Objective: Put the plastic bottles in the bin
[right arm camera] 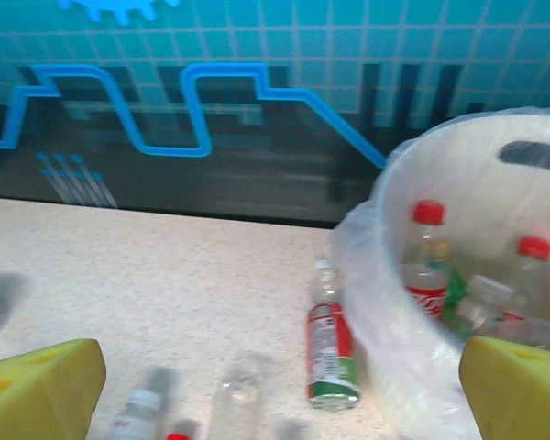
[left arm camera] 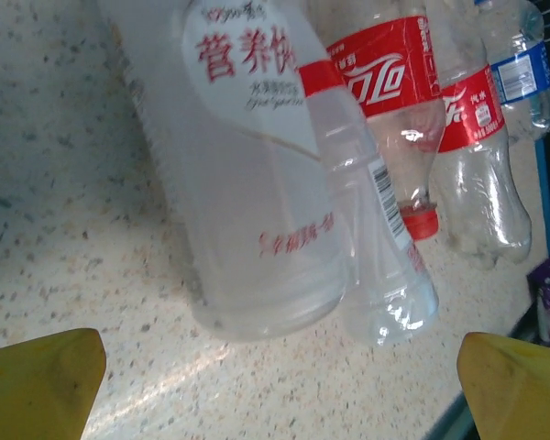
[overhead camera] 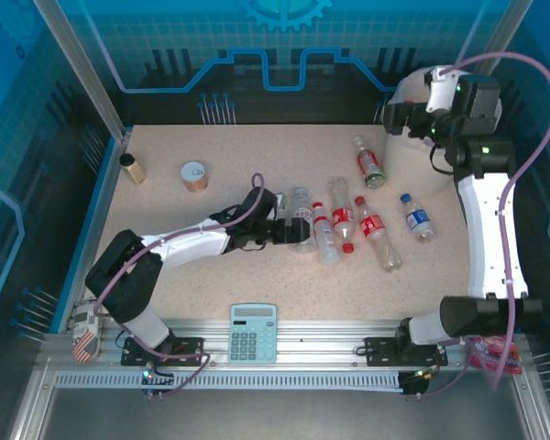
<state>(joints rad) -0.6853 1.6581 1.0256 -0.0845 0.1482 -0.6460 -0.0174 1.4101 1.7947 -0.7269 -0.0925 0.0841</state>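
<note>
Yellow-tipped left claw (left arm camera: 277, 383) and right claw (right arm camera: 277, 387) gape wide; the bin (right arm camera: 458, 174) runs off the right edge.

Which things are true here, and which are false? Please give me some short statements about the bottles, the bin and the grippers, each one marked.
1. The bin already holds a red-capped bottle. True.
2. The left gripper is shut on a bottle. False: its fingers stand wide apart, and the large clear bottle lies ahead of them.
3. The blue-labelled bottle stands upright. False: it lies on its side on the table.
4. The right gripper is open, with nothing between its fingers. True.
5. The tin can is inside the bin. False: it stands on the table, far to the left of the bin.
</note>
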